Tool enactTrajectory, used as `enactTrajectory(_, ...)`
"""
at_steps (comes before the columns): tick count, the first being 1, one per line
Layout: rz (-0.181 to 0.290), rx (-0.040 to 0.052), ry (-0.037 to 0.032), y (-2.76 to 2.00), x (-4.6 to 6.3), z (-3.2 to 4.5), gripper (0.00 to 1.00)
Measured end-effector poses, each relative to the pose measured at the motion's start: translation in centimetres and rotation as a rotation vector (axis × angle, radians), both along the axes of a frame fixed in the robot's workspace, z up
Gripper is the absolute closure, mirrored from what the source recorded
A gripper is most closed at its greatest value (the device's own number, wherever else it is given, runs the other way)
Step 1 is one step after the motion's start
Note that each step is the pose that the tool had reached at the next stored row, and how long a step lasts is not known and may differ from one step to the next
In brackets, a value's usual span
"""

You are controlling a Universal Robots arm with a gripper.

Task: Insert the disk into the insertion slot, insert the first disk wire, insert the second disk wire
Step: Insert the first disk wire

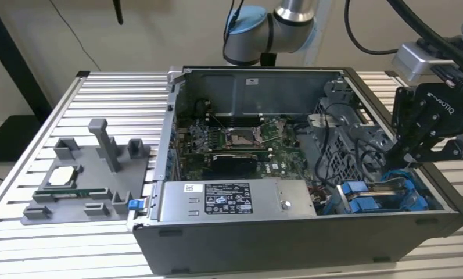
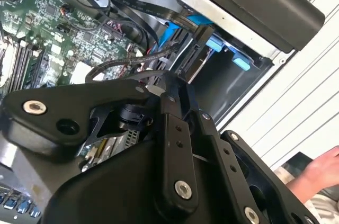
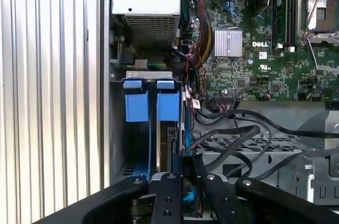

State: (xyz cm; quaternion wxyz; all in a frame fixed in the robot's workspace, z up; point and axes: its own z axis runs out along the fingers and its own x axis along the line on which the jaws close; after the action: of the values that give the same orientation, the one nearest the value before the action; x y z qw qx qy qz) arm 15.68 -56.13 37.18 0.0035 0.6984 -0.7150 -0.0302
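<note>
Exterior view: high, mid-range, angled down onto the open computer case (image 1: 293,244) from its power-supply box (image 1: 231,197) side. Whole case + slatted table (image 1: 61,250) around it in frame.

First wrist view: close above the case, facing straight down inside, over the insertion slot (image 3: 151,102) by one case wall, w/ motherboard (image 3: 249,60) next to it.

Second wrist view: closer still, tilted, looking obliquely across the case interior at the slot (image 2: 222,49).

All 3 share slot, motherboard and black cables (image 3: 249,128).

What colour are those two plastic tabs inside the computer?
Bright blue tabs, clearest in the first wrist view.
</note>
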Motion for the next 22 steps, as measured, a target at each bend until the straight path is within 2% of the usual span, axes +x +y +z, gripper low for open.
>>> enactTrajectory(6,0.0,0.0005,0.0081,-0.06,0.7,-0.35,1.0)
enactTrajectory(15,0.0,0.0001,0.0083,-0.06,0.8,-0.35,1.0)
enactTrajectory(16,0.0,0.0001,0.0104,-0.07,0.8,-0.35,1.0)
enactTrajectory(19,0.0,0.0002,0.0253,-0.11,0.9,-0.42,1.0)
enactTrajectory(20,0.0,0.0003,0.0284,-0.14,1.0,-0.47,1.0)
enactTrajectory(22,0.0,0.0005,0.0301,-0.19,1.2,-0.59,1.0)
